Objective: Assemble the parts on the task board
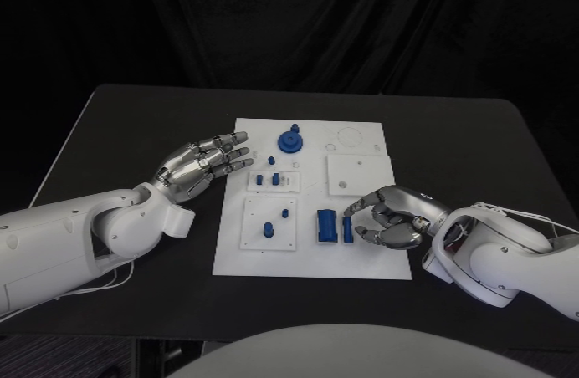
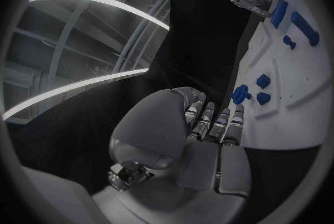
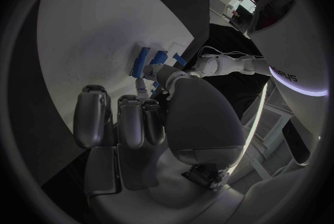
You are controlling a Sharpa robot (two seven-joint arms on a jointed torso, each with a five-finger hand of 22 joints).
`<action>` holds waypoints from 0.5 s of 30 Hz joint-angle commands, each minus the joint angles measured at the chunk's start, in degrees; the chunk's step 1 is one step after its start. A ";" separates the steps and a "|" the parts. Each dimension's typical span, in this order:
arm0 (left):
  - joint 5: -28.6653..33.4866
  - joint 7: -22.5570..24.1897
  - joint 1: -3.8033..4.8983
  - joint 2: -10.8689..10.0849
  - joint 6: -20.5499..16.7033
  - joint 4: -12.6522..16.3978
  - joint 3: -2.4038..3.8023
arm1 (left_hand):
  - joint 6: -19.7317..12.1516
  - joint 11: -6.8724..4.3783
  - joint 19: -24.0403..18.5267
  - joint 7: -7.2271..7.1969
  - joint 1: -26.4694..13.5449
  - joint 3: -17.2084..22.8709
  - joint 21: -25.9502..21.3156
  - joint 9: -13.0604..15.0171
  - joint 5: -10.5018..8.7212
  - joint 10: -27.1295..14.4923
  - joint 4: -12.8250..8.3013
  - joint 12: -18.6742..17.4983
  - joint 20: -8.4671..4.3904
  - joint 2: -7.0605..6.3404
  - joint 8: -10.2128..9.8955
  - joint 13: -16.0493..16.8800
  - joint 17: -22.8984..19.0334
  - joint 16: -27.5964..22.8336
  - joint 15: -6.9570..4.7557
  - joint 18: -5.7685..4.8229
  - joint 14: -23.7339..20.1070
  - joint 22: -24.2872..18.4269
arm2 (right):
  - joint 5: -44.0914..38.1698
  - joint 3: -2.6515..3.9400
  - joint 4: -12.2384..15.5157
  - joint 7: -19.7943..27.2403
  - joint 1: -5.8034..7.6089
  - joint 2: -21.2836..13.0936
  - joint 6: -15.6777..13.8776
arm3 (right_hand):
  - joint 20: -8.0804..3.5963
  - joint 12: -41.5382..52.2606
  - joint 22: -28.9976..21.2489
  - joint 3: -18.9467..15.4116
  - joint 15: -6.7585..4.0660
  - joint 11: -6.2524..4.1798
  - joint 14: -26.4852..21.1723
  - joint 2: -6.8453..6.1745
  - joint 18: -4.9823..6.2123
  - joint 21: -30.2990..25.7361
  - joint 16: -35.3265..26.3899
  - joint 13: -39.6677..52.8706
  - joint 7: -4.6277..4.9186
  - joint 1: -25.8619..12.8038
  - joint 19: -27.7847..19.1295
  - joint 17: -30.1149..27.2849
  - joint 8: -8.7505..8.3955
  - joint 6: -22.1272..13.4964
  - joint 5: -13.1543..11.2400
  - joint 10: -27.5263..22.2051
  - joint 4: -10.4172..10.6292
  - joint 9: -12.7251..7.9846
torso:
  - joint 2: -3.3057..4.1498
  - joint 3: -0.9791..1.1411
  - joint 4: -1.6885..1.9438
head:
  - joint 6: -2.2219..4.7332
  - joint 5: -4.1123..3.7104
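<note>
from my head camera the task board [image 1: 311, 261] lies flat in the middle of the black table [image 1: 120, 119], long side running away from me. my left hand [image 1: 202, 164] sits at the board's left edge, near its far half, palm down and fingers spread apart with nothing in them; the fingertips just overlap the white edge. in the left wrist view that same hand [image 2: 209, 135] shows its fingers stretched out side by side toward the board [image 2: 278, 118].

my right hand [image 1: 386, 217] is over the board's right side, near its front half, fingers curled in beside two long blue parts [image 1: 333, 226] that lie side by side. one fingertip looks right up against the nearer bar in the head view. the hand does not grip that bar, but i cannot tell whether it touches it. in the right wrist view the palm [image 3: 188, 118] covers most of it, with just the blue ends [image 3: 142, 61] poking out past the fingers.

further up the board i see a round blue knob [image 1: 291, 140] standing at the far end, small blue pegs [image 1: 275, 178] in a raised white block at mid board, and two more small pieces [image 1: 276, 222] in the square block nearer me. their exact shapes are too small to make out. a plain white square plate [image 1: 360, 175] sits at the right.
</note>
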 commanded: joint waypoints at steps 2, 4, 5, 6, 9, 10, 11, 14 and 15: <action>0.20 0.55 -0.08 0.04 0.56 0.07 0.04 | 0.41 0.49 0.41 1.70 0.02 0.36 0.32 0.09 0.30 0.07 0.05 0.38 0.15 -0.60 0.38 0.07 0.08 0.34 -0.08 -0.27 0.43 -0.03 | -1.57 -0.01 0.04 -1.40 -0.15 -0.03 1.19 | -0.23 0.31 10.72 1.12 -0.19 -0.23 3.42 -0.40 -0.73 -0.08 -0.29 15.09 0.05 -0.89 1.89 0.34 0.66 1.53 -0.50 6.07 -0.08 -0.29 | 0.01 -0.03 -0.02 | -0.01 0.13; 0.20 0.55 -0.08 0.04 0.56 0.06 0.04 | 0.41 0.49 0.41 1.70 0.02 0.36 0.32 0.09 0.30 0.07 0.05 0.38 0.15 -0.60 0.38 0.07 0.08 0.34 -0.08 -0.27 0.43 -0.03 | -1.75 -0.01 0.00 -1.73 -0.15 -0.06 1.30 | -0.20 0.31 10.73 1.53 -0.15 -0.18 3.42 -0.51 -0.74 -0.04 -0.30 15.09 0.13 -1.25 1.90 0.34 0.92 2.19 -0.70 6.07 -0.05 -0.39 | 0.01 -0.02 0.02 | -0.01 0.09; 0.20 0.54 -0.08 0.05 0.57 0.05 0.04 | 0.41 0.49 0.41 1.70 0.02 0.36 0.32 0.09 0.30 0.07 0.05 0.38 0.15 -0.60 0.38 0.07 0.08 0.34 -0.08 -0.27 0.43 -0.03 | -1.81 -0.01 -0.03 -1.92 -0.15 -0.06 1.40 | -0.17 0.31 10.71 1.72 -0.09 -0.09 3.42 -0.56 -0.72 -0.13 -0.31 15.09 0.27 -1.52 1.88 0.31 1.07 2.59 -0.83 6.07 0.02 -0.44 | 0.00 -0.02 0.06 | -0.01 0.03; 0.20 0.53 -0.08 0.07 0.58 0.05 0.04 | 0.41 0.49 0.41 1.70 0.02 0.36 0.32 0.09 0.30 0.07 0.05 0.38 0.15 -0.60 0.38 0.07 0.08 0.34 -0.08 -0.27 0.43 -0.03 | -1.85 -0.01 -0.07 -2.07 -0.16 -0.04 1.51 | -0.16 0.31 10.71 1.76 -0.08 -0.07 3.41 -0.57 -0.73 -0.12 -0.32 15.09 0.28 -1.57 1.88 0.29 1.10 2.68 -0.87 6.07 0.03 -0.46 | -0.01 -0.03 0.10 | -0.01 -0.03; 0.20 0.51 -0.09 0.13 0.61 0.02 0.04 | 0.41 0.49 0.41 1.70 0.02 0.36 0.32 0.09 0.30 0.07 0.05 0.38 0.15 -0.60 0.38 0.07 0.08 0.34 -0.08 -0.27 0.43 -0.03 | -1.93 -0.01 -0.25 -2.61 -0.17 0.12 1.89 | -0.10 0.31 10.67 1.99 -0.01 0.00 3.37 -0.60 -0.70 -0.24 -0.42 15.09 0.34 -1.99 1.84 0.06 1.21 3.07 -1.24 6.07 0.19 -0.58 | -0.04 -0.03 0.08 | -0.01 -0.05; 0.20 0.51 -0.09 0.15 0.62 0.01 0.04 | 0.41 0.49 0.41 1.70 0.02 0.36 0.32 0.09 0.30 0.07 0.05 0.38 0.15 -0.60 0.38 0.07 0.08 0.34 -0.08 -0.27 0.43 -0.03 | -1.95 -0.01 -0.33 -2.78 -0.17 0.19 2.01 | -0.08 0.31 10.66 2.07 0.01 0.02 3.34 -0.60 -0.69 -0.28 -0.48 15.09 0.35 -2.16 1.82 -0.08 1.19 3.10 -1.44 6.07 0.26 -0.66 | -0.04 -0.03 0.06 | -0.01 -0.04; 0.20 0.50 -0.09 0.16 0.62 0.00 0.04 | 0.41 0.49 0.41 1.70 0.02 0.36 0.32 0.09 0.30 0.07 0.05 0.38 0.15 -0.60 0.38 0.07 0.08 0.34 -0.08 -0.27 0.43 -0.03 | -1.97 -0.01 -0.44 -3.00 -0.18 0.29 2.15 | -0.06 0.31 10.64 2.16 0.03 0.04 3.32 -0.59 -0.68 -0.34 -0.52 15.07 0.39 -2.27 1.80 -0.16 1.10 3.00 -1.58 6.06 0.32 -0.76 | -0.06 -0.05 0.04 | -0.01 -0.01; 0.20 0.49 -0.09 0.17 0.63 0.00 0.04 | 0.41 0.49 0.41 1.70 0.02 0.36 0.32 0.09 0.30 0.07 0.05 0.38 0.15 -0.60 0.38 0.07 0.08 0.34 -0.08 -0.27 0.43 -0.03 | -2.00 -0.01 -0.73 -3.57 -0.20 0.58 2.57 | 0.03 -1.38 10.50 2.90 0.08 0.07 3.16 -0.61 -0.58 -0.78 -0.91 11.98 0.45 -2.98 1.63 -0.91 -0.16 1.09 -2.06 3.87 0.64 -1.95 | -0.09 -0.06 0.00 | -0.01 0.10; 0.20 0.48 -0.09 0.16 0.64 0.00 0.04 | 0.41 0.49 0.41 1.70 0.02 0.36 0.32 0.09 0.30 0.07 0.05 0.38 0.15 -0.60 0.38 0.07 0.08 0.34 -0.08 -0.27 0.43 -0.03 | -2.00 -0.01 -0.81 -3.78 -0.21 0.66 2.74 | 0.04 -2.06 10.45 3.09 0.07 0.06 3.13 -0.62 -0.54 -0.96 -1.02 10.80 0.42 -3.18 1.56 -1.13 -0.42 0.53 -2.21 3.07 0.73 -2.38 | -0.10 -0.06 -0.02 | -0.01 0.12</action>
